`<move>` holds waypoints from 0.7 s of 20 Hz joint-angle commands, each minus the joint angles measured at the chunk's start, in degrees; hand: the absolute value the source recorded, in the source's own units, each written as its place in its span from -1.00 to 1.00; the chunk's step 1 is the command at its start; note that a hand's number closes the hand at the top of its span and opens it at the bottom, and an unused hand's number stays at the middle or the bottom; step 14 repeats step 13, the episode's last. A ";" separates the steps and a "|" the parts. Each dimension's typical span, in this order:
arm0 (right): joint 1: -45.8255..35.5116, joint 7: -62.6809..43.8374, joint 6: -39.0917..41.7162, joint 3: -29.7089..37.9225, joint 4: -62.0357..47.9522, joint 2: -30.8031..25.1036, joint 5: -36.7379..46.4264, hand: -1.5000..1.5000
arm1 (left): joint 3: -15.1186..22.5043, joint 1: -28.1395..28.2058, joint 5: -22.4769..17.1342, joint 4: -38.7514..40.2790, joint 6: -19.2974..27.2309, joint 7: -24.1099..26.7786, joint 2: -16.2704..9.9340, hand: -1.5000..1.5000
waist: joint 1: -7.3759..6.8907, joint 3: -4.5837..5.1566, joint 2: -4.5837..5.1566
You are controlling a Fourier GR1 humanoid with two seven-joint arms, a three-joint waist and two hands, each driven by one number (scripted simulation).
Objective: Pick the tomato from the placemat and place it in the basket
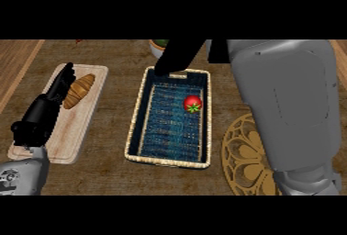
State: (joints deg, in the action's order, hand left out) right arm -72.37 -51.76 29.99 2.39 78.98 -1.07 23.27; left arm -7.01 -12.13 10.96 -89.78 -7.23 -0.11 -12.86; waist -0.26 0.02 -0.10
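Task apparently finished: tomato point(193, 103) lying inside the basket point(140, 120), toward its right wall and upper half, off the round placemat point(245, 158) at right. Small, glossy red, green stem cap showing, touched by nothing. Right hand point(177, 57) above the basket's far rim, fingers straight and empty; left hand point(42, 112) open, resting over the cutting board point(81, 133).
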 commanded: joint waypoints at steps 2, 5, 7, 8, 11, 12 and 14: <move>0.92 -1.13 -14.42 6.74 2.63 1.03 3.22 -1.00 | 0.46 -0.12 0.19 -0.80 -0.09 -0.88 0.17 0.00 | -0.02 -0.04 0.06; 0.99 -0.11 -16.60 12.10 1.71 -3.30 3.18 -1.00 | -0.85 1.00 -0.32 -0.17 -0.72 0.88 -1.04 0.00 | 0.04 -0.02 0.14; 2.63 1.17 -18.16 14.43 0.86 -5.70 3.64 -1.00 | -1.46 -0.44 -1.17 1.18 -1.36 0.84 -1.39 0.00 | 0.32 -0.02 0.25; 2.66 0.56 -18.83 15.98 2.54 -6.42 2.86 -1.00 | -1.46 -1.46 -1.00 -0.70 -0.63 -1.80 -1.18 0.00 | 0.44 -0.06 0.03; 6.97 3.61 -21.64 19.01 2.84 -9.15 3.39 -1.00 | -1.07 2.90 -1.81 -3.14 -2.44 -0.23 -1.51 0.00 | -0.15 -0.06 0.05; 3.87 2.38 -17.56 23.32 1.51 -14.00 -0.86 -1.00 | -2.29 0.20 -1.38 0.45 -1.50 0.69 -2.03 0.00 | 0.58 -0.05 0.16; 5.56 4.78 -19.81 22.49 1.35 -13.88 0.79 -1.00 | -1.77 -1.28 -1.73 0.21 -1.96 -1.11 -1.79 0.00 | 0.41 -0.04 0.19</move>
